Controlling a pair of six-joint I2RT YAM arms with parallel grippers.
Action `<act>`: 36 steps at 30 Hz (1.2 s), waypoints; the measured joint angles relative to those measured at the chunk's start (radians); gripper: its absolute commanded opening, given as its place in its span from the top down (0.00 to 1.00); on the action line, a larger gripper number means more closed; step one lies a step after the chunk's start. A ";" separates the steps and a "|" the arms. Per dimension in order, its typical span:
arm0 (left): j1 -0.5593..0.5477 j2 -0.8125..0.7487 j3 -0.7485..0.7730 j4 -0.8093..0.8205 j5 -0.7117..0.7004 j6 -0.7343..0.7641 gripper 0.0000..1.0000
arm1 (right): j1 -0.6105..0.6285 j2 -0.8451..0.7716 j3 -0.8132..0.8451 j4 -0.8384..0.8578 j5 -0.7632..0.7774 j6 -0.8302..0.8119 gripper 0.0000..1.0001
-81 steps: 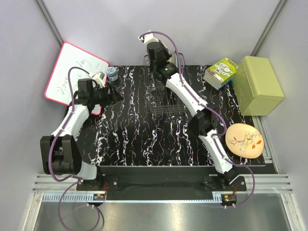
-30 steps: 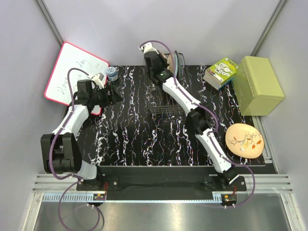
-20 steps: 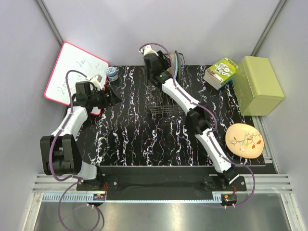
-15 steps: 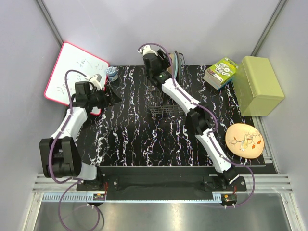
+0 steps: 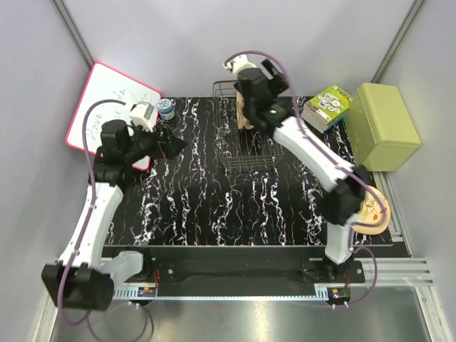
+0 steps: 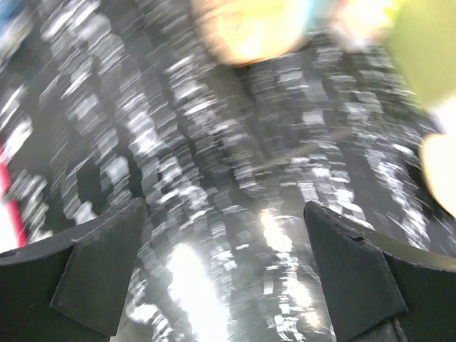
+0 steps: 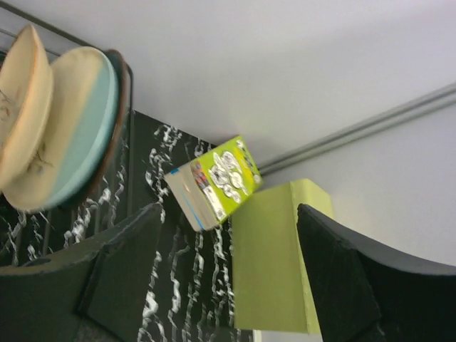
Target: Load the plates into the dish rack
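The dark wire dish rack (image 5: pixel 249 153) stands at the back middle of the black marbled mat. Three plates stand upright in it (image 5: pixel 246 112): an orange-tan one (image 7: pixel 21 107), the beige and light blue one (image 7: pixel 75 135) and a dark rim (image 7: pixel 122 114) behind them. Another orange-tan plate with a branch drawing (image 5: pixel 376 208) lies flat at the mat's right edge, partly under the right arm. My right gripper (image 5: pixel 278 83) (image 7: pixel 228 278) hangs open and empty, just right of the racked plates. Out over the left of the mat, my left gripper (image 5: pixel 174 146) (image 6: pixel 228 278) is wide open, holding nothing; its view is blurred.
A red-framed whiteboard (image 5: pixel 107 107) leans at the back left, with a small blue-white tin (image 5: pixel 166 107) beside it. A green book (image 5: pixel 326 107) (image 7: pixel 217 178) and a pale green box (image 5: pixel 385 125) (image 7: pixel 274 263) sit at the back right.
My right gripper has opened, let go of the plate in the rack and swung up to the right. The left arm has risen and its gripper has opened wider.
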 measured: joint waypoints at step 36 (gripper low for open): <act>-1.058 1.125 0.656 0.459 -0.272 -0.432 0.16 | -0.506 -1.067 -0.587 -0.519 -0.473 0.397 0.01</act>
